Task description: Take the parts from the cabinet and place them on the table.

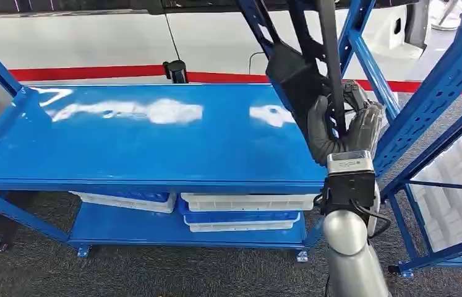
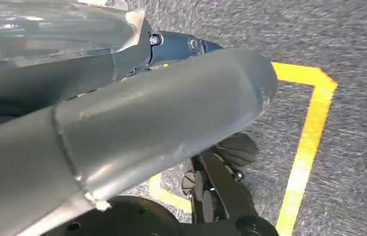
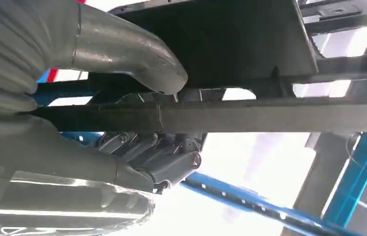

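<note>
**Part in hand, table waiting**

Blue table [image 1: 154, 142] fills the frame's middle. My right hand [image 1: 344, 127], at right, grips the black part [image 1: 302, 68]. I think lowering it comes next. My left hand [image 2: 122, 128]: open and empty.

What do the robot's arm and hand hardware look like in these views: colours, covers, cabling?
Head view: the right arm is a silver cylindrical tube topped by a black boxy wrist module with a light grey plate and a black cable looping beside it. The right hand has a dark grey glove-like cover. Right wrist view: grey ribbed cover, thick grey thumb, darker fingers. The left hand shows a smooth grey thumb.
</note>
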`<state>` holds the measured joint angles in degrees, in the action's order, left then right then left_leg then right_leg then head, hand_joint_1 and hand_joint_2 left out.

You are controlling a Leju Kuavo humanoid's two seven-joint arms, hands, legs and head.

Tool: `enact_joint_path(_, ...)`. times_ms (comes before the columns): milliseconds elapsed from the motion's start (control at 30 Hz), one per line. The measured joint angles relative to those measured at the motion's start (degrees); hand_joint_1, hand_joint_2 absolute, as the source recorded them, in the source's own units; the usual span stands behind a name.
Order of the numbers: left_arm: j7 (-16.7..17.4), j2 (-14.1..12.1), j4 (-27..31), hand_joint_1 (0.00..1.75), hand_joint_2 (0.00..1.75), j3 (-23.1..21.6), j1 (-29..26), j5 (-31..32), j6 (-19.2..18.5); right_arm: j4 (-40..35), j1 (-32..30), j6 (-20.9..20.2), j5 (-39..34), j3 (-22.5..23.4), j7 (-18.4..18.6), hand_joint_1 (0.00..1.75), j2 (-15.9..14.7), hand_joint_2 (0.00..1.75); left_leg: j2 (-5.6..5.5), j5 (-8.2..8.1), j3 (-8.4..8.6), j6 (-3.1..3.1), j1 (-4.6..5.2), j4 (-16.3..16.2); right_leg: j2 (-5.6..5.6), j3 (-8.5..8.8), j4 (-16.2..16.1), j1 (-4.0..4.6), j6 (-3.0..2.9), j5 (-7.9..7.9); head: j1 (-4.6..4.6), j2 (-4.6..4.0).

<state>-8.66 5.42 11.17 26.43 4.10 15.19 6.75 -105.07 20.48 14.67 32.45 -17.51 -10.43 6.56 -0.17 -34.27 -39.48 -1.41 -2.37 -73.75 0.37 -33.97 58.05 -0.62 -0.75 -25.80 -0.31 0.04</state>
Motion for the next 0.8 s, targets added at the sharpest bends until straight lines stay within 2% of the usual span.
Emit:
enact_joint_path(67,-0.2,0.0,0.0,0.00,0.00,0.2,0.0,0.1,0.0,0.0,-0.1,-0.4,-1.6,0.0,-0.8,1.75,0.0,1.75,-0.01,3.48,6.60,0.89,0.30,9.5,0.04,-0.39,0.0,0.26,0.11,0.48,0.00,0.00)
enact_joint_path(100,-0.3,0.0,0.0,0.00,0.00,0.3,0.1,0.1,-0.1,0.0,-0.2,-0.7,-2.2,0.0,-1.2,1.75,0.0,1.75,-0.07,4.20,10.07,1.55,0.59,14.3,0.04,-0.38,0.0,0.25,0.33,0.63,-0.02,0.00)
enact_joint_path(133,-0.3,-0.2,0.0,0.00,0.00,0.5,0.3,-0.1,-0.1,0.0,-0.3,-0.8,-2.7,0.1,-1.5,1.75,0.0,1.75,0.07,3.68,11.28,1.70,1.01,16.5,0.04,-0.56,0.0,0.70,0.73,0.88,0.02,0.00)
enact_joint_path(167,-0.6,0.0,0.0,0.00,0.00,0.8,0.3,-0.3,-0.2,0.0,-0.4,-1.0,-3.7,0.0,-2.1,1.75,0.0,1.75,0.09,4.70,10.73,1.64,1.15,16.0,-0.13,-0.50,0.0,0.44,1.17,1.17,0.26,0.00)
enact_joint_path(200,-0.7,0.0,0.0,0.00,0.00,1.1,0.3,-0.5,-0.2,0.0,-0.5,-1.2,-4.3,0.0,-2.5,1.75,0.0,1.75,0.00,4.60,10.61,1.78,1.46,16.4,-0.28,-0.57,0.0,0.37,1.48,1.37,0.04,0.00)
enact_joint_path(233,-0.9,0.0,0.0,0.00,0.00,1.3,0.3,-0.8,-0.1,0.0,-0.6,-1.3,-4.7,0.0,-2.8,1.75,0.0,1.75,0.00,4.79,10.47,1.97,1.65,16.4,-0.34,-0.67,-0.2,0.22,2.06,1.77,0.11,0.00)
enact_joint_path(267,-1.0,0.0,0.0,0.00,0.00,1.4,0.2,-0.9,-0.1,0.0,-0.7,-1.4,-4.8,0.0,-2.8,1.75,0.0,1.75,0.06,5.60,10.20,2.50,1.59,17.1,-0.28,-0.94,-0.3,0.59,2.63,2.20,0.09,0.00)
enact_joint_path(300,-1.1,0.2,0.0,0.00,0.00,1.5,0.3,-0.9,-0.1,0.0,-0.7,-1.5,-5.0,0.0,-2.9,1.75,0.0,1.75,0.59,6.39,10.01,2.70,1.16,17.5,-0.47,-1.58,0.7,0.21,2.55,1.17,0.02,0.00)
enact_joint_path(333,-1.1,0.2,0.0,0.00,0.00,1.8,0.4,-1.0,0.0,0.0,-0.7,-1.8,-5.4,-0.1,-3.1,1.75,0.0,1.75,0.48,7.04,9.29,3.49,1.15,17.7,-0.37,-3.06,3.3,0.44,1.99,-1.49,0.39,0.00)
enact_joint_path(367,-1.2,0.2,0.0,0.00,0.00,2.1,0.4,-1.0,0.2,0.0,-0.7,-1.9,-5.9,-0.2,-3.1,1.75,0.0,1.75,0.57,7.46,8.70,3.52,1.19,17.7,-0.37,-4.50,7.2,0.39,1.57,-4.19,0.66,0.00)
enact_joint_path(400,-1.2,0.3,0.0,0.00,0.00,2.2,0.4,-1.0,0.3,0.0,-0.8,-2.0,-6.3,-0.2,-3.1,1.75,0.0,1.75,0.61,7.92,8.07,3.59,1.24,17.7,-0.37,-5.99,11.8,0.21,1.47,-6.57,0.88,0.00)
enact_joint_path(433,-1.1,0.3,0.0,0.00,0.00,2.3,0.4,-1.0,0.5,0.0,-1.0,-2.1,-6.8,-0.4,-3.1,1.75,0.0,1.75,0.66,8.37,7.36,3.53,1.29,17.6,-0.37,-7.16,16.2,0.03,1.63,-8.25,0.83,0.00)
enact_joint_path(467,-0.9,0.4,0.0,0.00,0.00,2.5,0.4,-1.0,0.7,0.0,-1.3,-2.2,-6.9,-0.5,-3.1,1.75,0.0,1.75,0.69,8.81,6.79,3.43,1.29,17.6,-0.37,-7.18,18.1,-0.06,2.14,-8.50,0.83,0.00)
enact_joint_path(500,-0.9,0.4,0.0,0.00,0.00,2.7,0.4,-1.1,0.7,0.0,-1.6,-2.2,-7.1,-0.6,-3.1,1.75,0.0,1.75,0.71,9.19,6.27,3.31,1.26,17.6,-0.37,-5.77,17.0,-0.15,2.72,-7.84,0.87,0.00)
enact_joint_path(533,-0.9,0.5,0.0,0.00,0.00,2.9,0.4,-1.3,0.6,0.0,-1.9,-2.2,-7.5,-0.8,-3.2,1.75,0.0,1.75,0.70,9.55,5.86,3.13,1.21,17.6,-0.39,-2.90,13.3,-0.22,3.45,-6.36,0.87,0.00)
enact_joint_path(567,-0.9,0.6,0.0,0.00,0.00,3.1,0.4,-1.3,0.5,0.0,-2.2,-2.2,-8.1,-1.1,-3.6,1.75,0.0,1.75,0.67,9.84,5.52,2.88,1.17,17.5,-0.41,0.83,7.6,-0.39,4.02,-4.74,0.87,0.00)
enact_joint_path(600,-0.8,0.7,0.0,0.00,0.00,3.1,0.4,-1.3,0.5,0.0,-2.4,-2.2,-9.0,-1.4,-4.0,1.75,0.1,1.75,0.62,10.06,5.30,2.58,1.19,17.2,-0.47,4.46,2.0,-0.66,4.22,-3.82,0.87,0.00)
enact_joint_path(633,-0.7,0.7,0.0,0.00,0.00,3.3,0.3,-1.3,0.5,0.0,-2.5,-2.2,-9.7,-1.6,-4.3,1.75,0.2,1.75,0.61,10.22,4.91,2.28,1.53,17.0,-0.44,6.85,-1.9,-0.68,3.84,-4.64,0.94,0.00)
enact_joint_path(667,-0.6,0.8,0.0,0.00,0.00,3.6,0.4,-1.3,0.5,0.0,-2.9,-2.3,-10.5,-1.8,-4.8,1.75,0.4,1.75,0.59,10.67,4.74,1.82,1.54,17.0,-0.15,6.74,-1.5,0.00,3.32,-4.26,0.68,0.00)
enact_joint_path(700,-0.5,0.8,0.0,0.00,0.00,3.8,0.3,-1.4,0.4,0.0,-3.1,-2.5,-11.7,-2.0,-5.3,1.75,0.4,1.75,0.58,10.91,4.71,1.49,1.64,16.8,-0.10,5.98,-1.7,0.04,3.18,-4.16,0.94,0.00)
enact_joint_path(733,-0.4,0.9,0.0,0.00,0.00,4.0,0.3,-1.4,0.4,0.1,-3.3,-2.7,-12.4,-2.3,-5.5,1.75,0.6,1.75,0.57,11.26,4.62,1.18,1.59,16.9,-0.10,5.91,-1.4,0.13,2.97,-4.03,0.76,0.00)
enact_joint_path(767,-0.1,0.9,0.0,0.00,0.00,4.3,0.2,-1.5,0.5,0.2,-3.4,-2.9,-12.7,-2.6,-5.7,1.75,0.7,1.75,0.50,11.55,4.43,0.82,1.58,17.0,-0.13,5.12,-1.6,-0.15,2.27,-3.63,0.85,0.00)
enact_joint_path(800,0.0,0.9,0.0,0.00,0.00,4.4,0.2,-1.6,0.5,0.3,-3.3,-2.9,-13.0,-2.7,-5.8,1.75,0.9,1.75,0.37,10.84,4.11,0.60,1.24,16.6,-0.18,5.38,-1.7,-1.24,1.58,-3.19,0.83,0.00)
